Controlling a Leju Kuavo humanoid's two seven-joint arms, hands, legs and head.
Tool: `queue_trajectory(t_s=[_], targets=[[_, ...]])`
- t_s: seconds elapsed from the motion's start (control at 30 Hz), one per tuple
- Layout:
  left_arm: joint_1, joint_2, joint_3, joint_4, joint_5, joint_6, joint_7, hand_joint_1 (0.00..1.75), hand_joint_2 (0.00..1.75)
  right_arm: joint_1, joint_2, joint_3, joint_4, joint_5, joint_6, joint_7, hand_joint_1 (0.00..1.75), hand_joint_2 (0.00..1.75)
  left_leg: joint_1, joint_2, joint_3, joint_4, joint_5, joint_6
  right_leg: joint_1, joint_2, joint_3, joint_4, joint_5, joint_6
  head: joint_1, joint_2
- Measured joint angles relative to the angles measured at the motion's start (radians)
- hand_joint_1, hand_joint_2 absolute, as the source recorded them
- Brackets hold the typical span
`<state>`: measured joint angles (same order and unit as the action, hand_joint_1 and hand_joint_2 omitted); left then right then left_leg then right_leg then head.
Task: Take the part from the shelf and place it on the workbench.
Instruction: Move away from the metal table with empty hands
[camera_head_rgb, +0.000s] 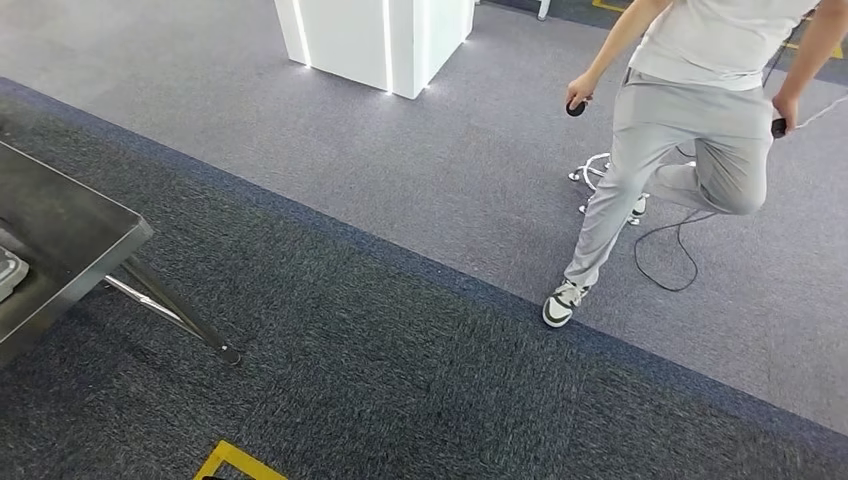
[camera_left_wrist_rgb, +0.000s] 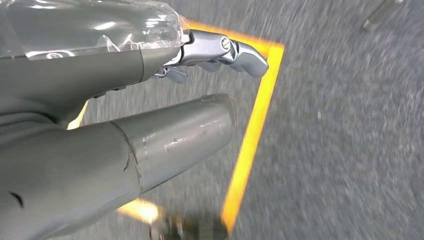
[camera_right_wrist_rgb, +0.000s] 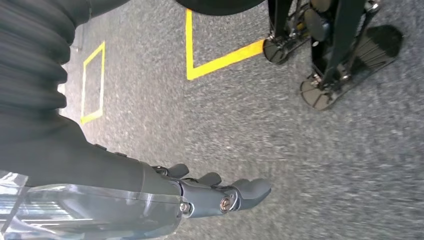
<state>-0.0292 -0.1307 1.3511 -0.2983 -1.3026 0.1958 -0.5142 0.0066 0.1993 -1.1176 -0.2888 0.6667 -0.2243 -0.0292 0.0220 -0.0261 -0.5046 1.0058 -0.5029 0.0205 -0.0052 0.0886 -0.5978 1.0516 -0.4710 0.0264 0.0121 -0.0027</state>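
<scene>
Down by the floor (camera_right_wrist_rgb: 300, 150), both hands hang with nothing: left hand (camera_left_wrist_rgb: 150, 115) loose, right hand (camera_right_wrist_rgb: 210, 192) loose. At two o'clock, a person (camera_head_rgb: 690, 130); could bump. At nine o'clock, desk (camera_head_rgb: 60, 240) corner close; could knock it.

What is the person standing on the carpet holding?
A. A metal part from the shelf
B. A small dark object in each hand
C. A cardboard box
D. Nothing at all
B. In the head view the person grips a small dark object in one hand and another dark object, with a cable running from it, in the other.
</scene>
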Motion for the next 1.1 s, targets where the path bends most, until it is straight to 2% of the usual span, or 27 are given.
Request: queue_trajectory(t_s=[0.07,0.1,0.13,0.17,0.2,0.23,0.27,0.33,0.37,0.43,0.47,0.5,0.53,0.57,0.6,0.63,0.67,0.7,0.73,0.8,0.83,0.87,0.9,0.97,1.0,1.03,1.1], targets=[[0.004,0.002,-0.004,0.008,-0.007,0.011,0.001,0.00,0.00,-0.001,0.002,-0.007,-0.005,0.004,-0.002,0.002,0.00,1.75,-0.001,0.027,0.000,-0.005,0.004,0.010,0.000,-0.059,-0.051,0.106,-0.062,0.004,0.006,0.000],[0.007,0.004,-0.005,0.012,-0.006,-0.005,0.002,0.00,0.00,-0.001,0.003,-0.011,-0.007,0.007,-0.001,0.002,0.00,1.75,-0.003,0.041,0.000,-0.005,0.003,0.011,-0.002,-0.072,-0.085,0.173,-0.094,0.007,0.008,0.000],[0.010,0.007,-0.005,0.015,-0.004,-0.030,0.003,0.00,0.00,-0.001,0.003,-0.014,-0.010,0.011,0.003,0.003,0.00,1.75,-0.004,0.056,-0.001,-0.005,0.002,0.012,-0.004,-0.077,-0.112,0.229,-0.113,0.010,0.008,0.000],[0.011,0.010,-0.005,0.018,-0.001,-0.060,0.004,0.00,0.00,0.000,0.004,-0.017,-0.012,0.016,0.007,0.003,0.00,1.75,-0.005,0.070,0.000,-0.005,0.000,0.011,-0.007,-0.080,-0.124,0.255,-0.115,0.012,0.008,0.000],[0.012,0.013,-0.004,0.020,0.003,-0.091,0.007,0.00,0.00,0.001,0.004,-0.021,-0.015,0.023,0.012,0.003,0.00,1.75,-0.005,0.083,0.001,-0.005,-0.002,0.010,-0.009,-0.084,-0.114,0.239,-0.096,0.013,0.008,0.000],[0.012,0.015,-0.004,0.021,0.007,-0.121,0.012,0.00,0.00,0.003,0.004,-0.025,-0.018,0.032,0.018,0.003,0.00,1.75,-0.005,0.095,0.004,-0.005,-0.005,0.008,-0.010,-0.093,-0.084,0.184,-0.064,0.013,0.009,0.000],[0.012,0.017,-0.003,0.022,0.011,-0.146,0.020,0.00,0.00,0.004,0.004,-0.030,-0.022,0.041,0.023,0.004,0.00,1.75,-0.005,0.106,0.008,-0.004,-0.009,0.004,-0.009,-0.115,-0.042,0.106,-0.033,0.010,0.009,0.000],[0.012,0.020,0.000,0.024,0.015,-0.172,0.046,0.00,0.00,0.004,0.004,-0.041,-0.028,0.060,0.032,0.005,0.00,1.75,-0.009,0.125,0.016,-0.002,-0.015,-0.005,-0.002,-0.147,0.017,-0.006,0.007,-0.001,0.009,0.000],[0.011,0.021,0.002,0.024,0.015,-0.175,0.059,0.00,0.00,0.003,0.005,-0.046,-0.031,0.069,0.036,0.005,0.00,1.75,-0.011,0.134,0.020,-0.002,-0.017,-0.011,0.003,-0.153,0.025,-0.025,0.011,-0.006,0.008,0.000],[0.008,0.024,0.006,0.025,0.013,-0.175,0.080,0.00,0.00,0.003,0.005,-0.058,-0.035,0.084,0.042,0.006,0.00,1.75,-0.011,0.149,0.024,-0.002,-0.019,-0.020,0.006,-0.133,0.019,-0.027,0.015,-0.017,0.008,0.000],[0.007,0.025,0.008,0.025,0.011,-0.175,0.087,0.00,0.00,0.004,0.006,-0.064,-0.037,0.089,0.045,0.007,0.00,1.75,-0.010,0.140,0.024,0.001,-0.026,-0.025,0.005,-0.124,0.017,-0.031,0.020,-0.024,0.008,0.000],[0.006,0.026,0.009,0.026,0.009,-0.175,0.093,0.00,0.00,0.004,0.007,-0.069,-0.039,0.093,0.046,0.008,0.00,1.75,-0.007,0.119,0.019,0.018,-0.045,-0.029,0.002,-0.115,0.014,-0.035,0.025,-0.031,0.007,0.000],[0.007,0.027,0.010,0.026,0.007,-0.175,0.098,0.00,0.00,0.003,0.008,-0.073,-0.042,0.097,0.046,0.008,0.00,1.75,-0.005,0.091,0.005,0.053,-0.076,-0.032,-0.001,-0.107,0.010,-0.040,0.030,-0.039,0.006,0.000],[0.009,0.029,0.011,0.027,0.006,-0.175,0.104,0.00,0.00,0.003,0.009,-0.077,-0.044,0.101,0.047,0.008,0.00,1.75,-0.003,0.062,-0.015,0.107,-0.115,-0.034,-0.001,-0.098,0.005,-0.041,0.035,-0.044,0.004,0.000],[0.011,0.030,0.012,0.027,0.005,-0.176,0.109,0.00,0.00,0.002,0.010,-0.080,-0.045,0.105,0.048,0.009,0.00,1.75,-0.002,0.045,-0.041,0.174,-0.155,-0.035,0.001,-0.087,-0.002,-0.040,0.040,-0.048,0.002,0.000],[0.012,0.030,0.014,0.028,0.003,-0.176,0.115,0.00,0.00,0.001,0.010,-0.084,-0.046,0.109,0.049,0.009,0.00,1.75,-0.002,0.038,-0.064,0.234,-0.182,-0.035,0.002,-0.074,-0.009,-0.039,0.045,-0.049,0.001,0.000],[0.013,0.031,0.014,0.029,0.002,-0.175,0.119,0.00,0.00,0.001,0.011,-0.087,-0.047,0.111,0.050,0.010,0.00,1.75,-0.002,0.035,-0.075,0.267,-0.191,-0.035,0.003,-0.060,-0.017,-0.036,0.050,-0.048,0.000,0.000],[0.013,0.031,0.015,0.030,0.000,-0.175,0.123,0.00,0.00,0.002,0.011,-0.090,-0.047,0.113,0.051,0.011,0.00,1.75,-0.002,0.033,-0.068,0.263,-0.179,-0.033,0.004,-0.045,-0.025,-0.033,0.055,-0.046,0.000,0.000],[0.013,0.031,0.015,0.030,-0.002,-0.175,0.125,0.00,0.00,0.002,0.012,-0.093,-0.048,0.114,0.051,0.011,0.00,1.75,-0.002,0.028,-0.042,0.218,-0.151,-0.031,0.003,-0.031,-0.032,-0.029,0.060,-0.043,0.000,0.000],[0.012,0.032,0.015,0.031,-0.005,-0.175,0.127,0.00,0.00,0.002,0.014,-0.097,-0.049,0.116,0.052,0.012,0.00,1.75,-0.004,-0.012,0.032,0.077,-0.092,-0.024,0.003,-0.004,-0.045,-0.021,0.070,-0.034,0.000,0.000],[0.011,0.033,0.015,0.031,-0.006,-0.175,0.127,0.00,0.00,0.001,0.015,-0.099,-0.051,0.119,0.054,0.012,0.00,1.75,-0.005,-0.031,0.055,0.027,-0.074,-0.020,0.003,0.006,-0.050,-0.018,0.076,-0.028,0.000,0.000],[0.010,0.033,0.015,0.031,-0.008,-0.174,0.129,0.00,0.00,0.002,0.015,-0.100,-0.052,0.122,0.055,0.012,0.00,1.75,-0.009,-0.044,0.066,0.002,-0.065,-0.016,0.003,0.015,-0.053,-0.018,0.083,-0.022,0.000,0.000],[0.009,0.034,0.015,0.031,-0.010,-0.171,0.131,0.00,0.00,0.003,0.015,-0.103,-0.054,0.126,0.057,0.012,0.00,1.75,-0.014,-0.042,0.063,0.000,-0.060,-0.012,0.003,0.022,-0.054,-0.020,0.091,-0.014,0.000,0.000],[0.007,0.034,0.015,0.031,-0.013,-0.165,0.134,0.00,0.00,0.007,0.015,-0.112,-0.055,0.133,0.061,0.013,0.00,1.75,-0.017,-0.018,0.055,-0.003,-0.041,0.000,0.001,0.034,-0.060,-0.025,0.103,-0.002,0.000,0.000],[0.006,0.034,0.014,0.032,-0.015,-0.161,0.135,0.00,0.00,0.008,0.016,-0.116,-0.055,0.136,0.062,0.014,0.00,1.75,-0.016,-0.004,0.047,-0.006,-0.030,0.008,0.001,0.021,-0.068,-0.015,0.088,0.002,0.003,0.000],[0.005,0.034,0.014,0.032,-0.017,-0.159,0.135,0.00,0.00,0.008,0.017,-0.119,-0.056,0.140,0.063,0.014,0.00,1.75,-0.015,0.011,0.036,-0.010,-0.019,0.016,0.001,-0.001,-0.080,0.013,0.054,0.006,0.006,0.000],[0.007,0.034,0.014,0.033,-0.019,-0.157,0.136,0.00,0.00,0.005,0.019,-0.124,-0.059,0.148,0.065,0.013,0.00,1.75,-0.016,0.042,0.011,-0.012,0.001,0.026,0.000,-0.057,-0.114,0.125,-0.051,0.011,0.011,0.000]])
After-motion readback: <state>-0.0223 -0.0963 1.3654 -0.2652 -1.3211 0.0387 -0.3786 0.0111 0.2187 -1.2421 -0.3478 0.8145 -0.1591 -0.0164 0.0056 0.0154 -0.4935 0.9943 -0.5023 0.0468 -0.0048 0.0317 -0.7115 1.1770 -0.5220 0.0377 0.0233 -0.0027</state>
